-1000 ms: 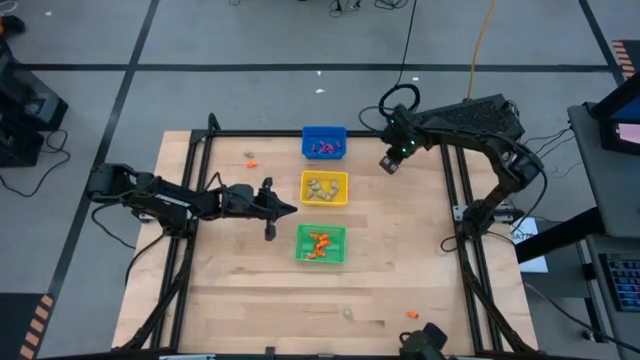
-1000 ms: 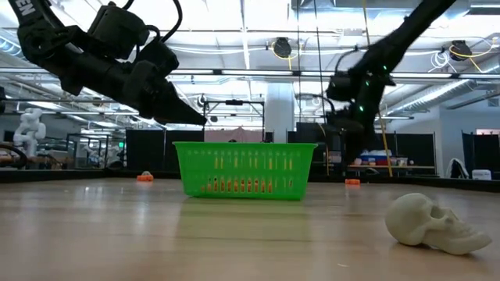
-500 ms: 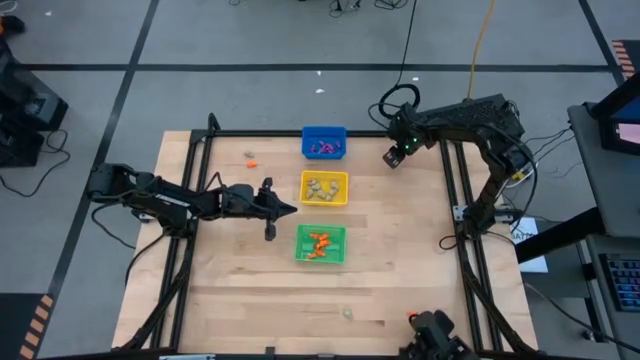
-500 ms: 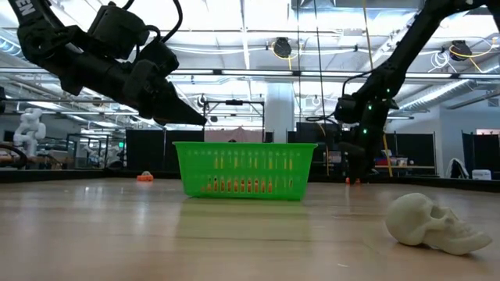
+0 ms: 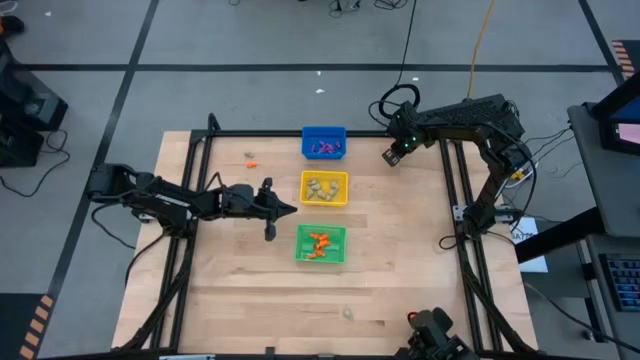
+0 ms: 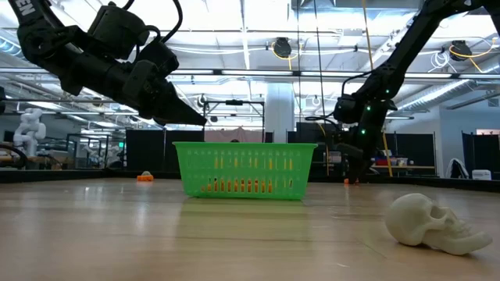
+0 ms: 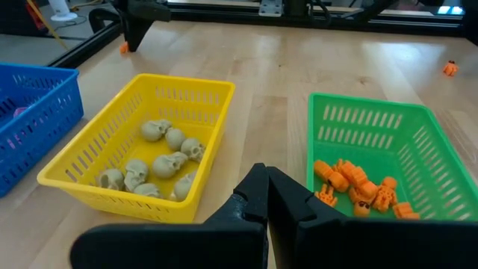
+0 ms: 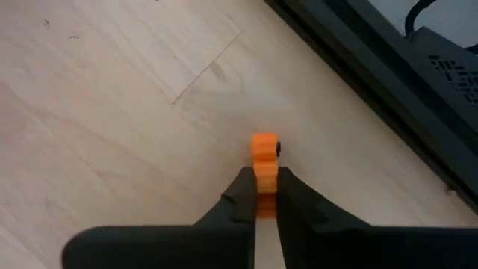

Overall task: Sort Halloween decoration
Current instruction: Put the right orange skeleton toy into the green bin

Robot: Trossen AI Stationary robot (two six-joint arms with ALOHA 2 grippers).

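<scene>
- The right gripper [image 8: 259, 190] is at the table's far right corner, beside the black frame rail [image 8: 373, 97]. Its fingers are clamped on an orange trinket [image 8: 263, 158]; only the trinket's upper half shows past the fingertips.
- From overhead that trinket is hidden under the gripper [image 5: 393, 155].
- The left gripper [image 7: 267, 196] hangs above the table left of the bins, fingers pressed together and holding nothing.
- The yellow bin [image 7: 89, 161] holds pale skulls [image 7: 166, 158]; the green bin [image 7: 418, 127] holds orange pieces [image 7: 358, 190], partly cut off by the gripper.
- The blue bin [image 5: 324, 132] holds purple bits too small to make out.
- Loose on the table: one skull [image 6: 433, 224] near the front edge, and an orange trinket [image 5: 251, 161] left of the blue bin.
</scene>
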